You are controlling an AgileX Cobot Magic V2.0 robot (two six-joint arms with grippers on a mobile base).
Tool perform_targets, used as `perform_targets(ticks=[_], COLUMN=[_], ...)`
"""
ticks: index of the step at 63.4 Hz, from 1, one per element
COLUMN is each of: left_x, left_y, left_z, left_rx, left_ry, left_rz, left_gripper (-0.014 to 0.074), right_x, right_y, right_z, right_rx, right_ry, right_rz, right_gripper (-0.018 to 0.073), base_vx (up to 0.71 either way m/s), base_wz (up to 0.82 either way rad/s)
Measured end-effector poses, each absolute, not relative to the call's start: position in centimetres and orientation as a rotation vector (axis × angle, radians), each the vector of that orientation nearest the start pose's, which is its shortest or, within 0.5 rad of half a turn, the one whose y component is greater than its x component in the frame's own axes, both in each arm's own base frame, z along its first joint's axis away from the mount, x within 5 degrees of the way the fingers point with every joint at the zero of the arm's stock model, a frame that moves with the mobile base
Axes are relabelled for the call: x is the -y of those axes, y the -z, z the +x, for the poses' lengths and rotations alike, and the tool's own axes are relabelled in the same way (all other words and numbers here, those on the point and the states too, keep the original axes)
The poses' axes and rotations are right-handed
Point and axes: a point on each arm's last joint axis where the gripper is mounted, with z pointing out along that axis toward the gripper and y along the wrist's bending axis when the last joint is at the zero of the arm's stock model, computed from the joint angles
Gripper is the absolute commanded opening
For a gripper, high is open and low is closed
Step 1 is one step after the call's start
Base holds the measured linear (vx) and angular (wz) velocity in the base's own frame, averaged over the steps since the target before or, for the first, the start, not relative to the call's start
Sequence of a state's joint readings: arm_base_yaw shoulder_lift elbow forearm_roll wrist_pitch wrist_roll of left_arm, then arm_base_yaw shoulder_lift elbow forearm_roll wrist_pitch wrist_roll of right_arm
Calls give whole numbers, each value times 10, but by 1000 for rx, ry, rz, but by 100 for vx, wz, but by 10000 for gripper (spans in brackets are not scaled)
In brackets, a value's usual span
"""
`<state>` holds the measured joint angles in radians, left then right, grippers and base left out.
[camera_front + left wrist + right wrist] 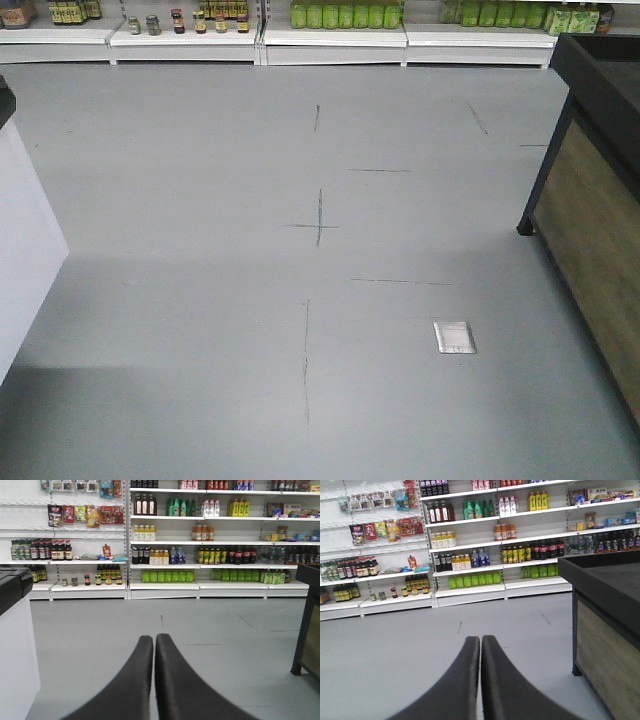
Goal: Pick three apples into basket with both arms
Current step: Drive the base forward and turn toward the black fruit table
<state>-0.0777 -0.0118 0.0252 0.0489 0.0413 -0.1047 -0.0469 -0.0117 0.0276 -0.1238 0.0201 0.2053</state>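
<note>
The grey floor [200, 200] is filling most of the front view and is running back to the white shop shelving [165, 585], which is stretching across the top of both wrist views. At the right edge of the frame a black-topped counter with wood-look sides [600, 230] is standing on the floor. A white counter [25, 250] is cutting in at the left edge.

The left gripper [154, 639] is rising from the bottom centre of its view, its two black fingers [135, 680] pressed together with only a hairline seam between them and nothing pinched. The right gripper [480, 641] is sitting the same way at the bottom centre of its own view, fingers [505, 685] closed against each other and gripping nothing.

The apples and the basket are lying outside all three views, so their place cannot be told.

A row of green bottles [345, 15] is lining the lowest shelf at top centre. A small square metal plate [455, 337] is lying flush in the floor at lower right, and a thin dark cross mark [319, 225] is showing at the middle of the frame.
</note>
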Motion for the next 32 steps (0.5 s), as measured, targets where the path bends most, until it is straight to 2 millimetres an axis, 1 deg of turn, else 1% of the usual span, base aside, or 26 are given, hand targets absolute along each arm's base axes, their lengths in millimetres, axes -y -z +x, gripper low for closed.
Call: perform_targets(ticks=[32], left_x=[4], left_y=[-202], left_z=[56], left_rx=[-1539], left_ry=[105], left_rz=[15], left_gripper=[-6], right_x=[3], right_y=[-203], right_z=[57], right_rx=[-1516], right_ry=[-26], right_rz=[100], right_gripper=[-9], base_vx=[18], base_wz=[-1])
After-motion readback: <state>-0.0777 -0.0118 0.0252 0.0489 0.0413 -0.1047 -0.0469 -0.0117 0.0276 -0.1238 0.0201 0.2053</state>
